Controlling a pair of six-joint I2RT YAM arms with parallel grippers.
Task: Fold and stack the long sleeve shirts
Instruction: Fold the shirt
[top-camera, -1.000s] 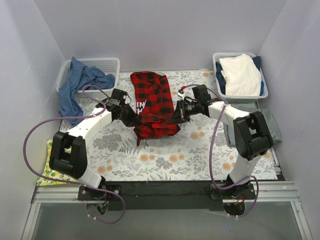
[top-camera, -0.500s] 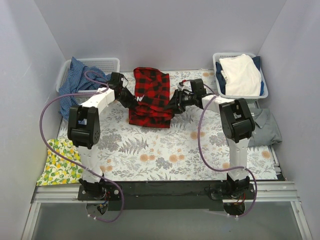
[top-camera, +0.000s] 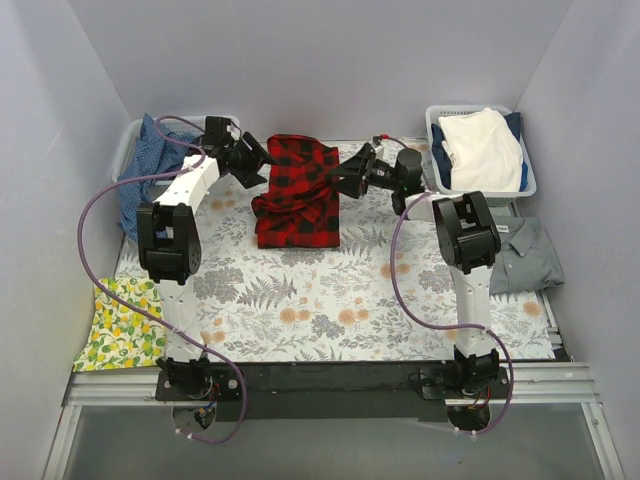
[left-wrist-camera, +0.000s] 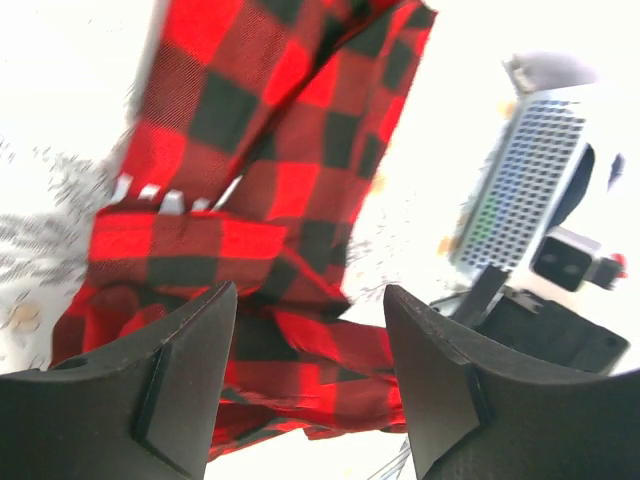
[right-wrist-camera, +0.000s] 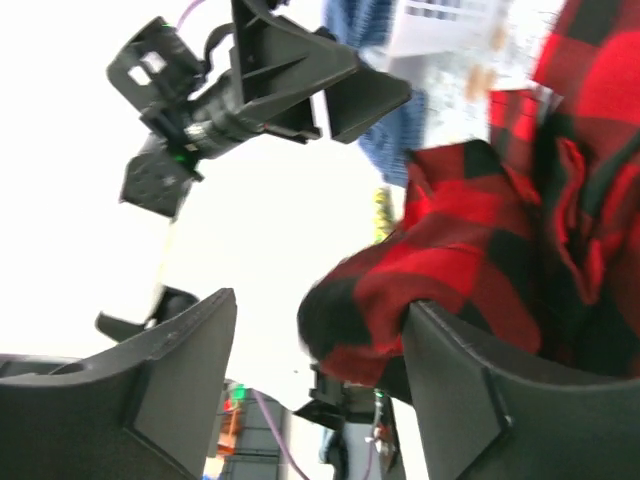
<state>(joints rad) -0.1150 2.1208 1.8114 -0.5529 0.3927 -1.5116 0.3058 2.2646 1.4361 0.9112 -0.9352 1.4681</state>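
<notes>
Floral-print tablecloth (top-camera: 300, 300) covers the table between pale walls. At 7 o'clock a lemon-print cloth (top-camera: 120, 325) lies flat on the table corner. At 4 o'clock the grey collared shirt (top-camera: 530, 255) lies partly hidden behind the right arm. Toward 12 o'clock the plaid flannel (top-camera: 298, 195) sits crumpled, its lettering mostly out of sight. The left gripper (left-wrist-camera: 308, 295) and right gripper (right-wrist-camera: 320, 300) flank it, fingers spread, gripping nothing. Both wrist views are washed out. The left basket (top-camera: 230, 123) at 10 o'clock holds blue cloth (top-camera: 140, 175). The right basket (top-camera: 490, 195) at 2 o'clock holds white and navy cloth (top-camera: 480, 145).
</notes>
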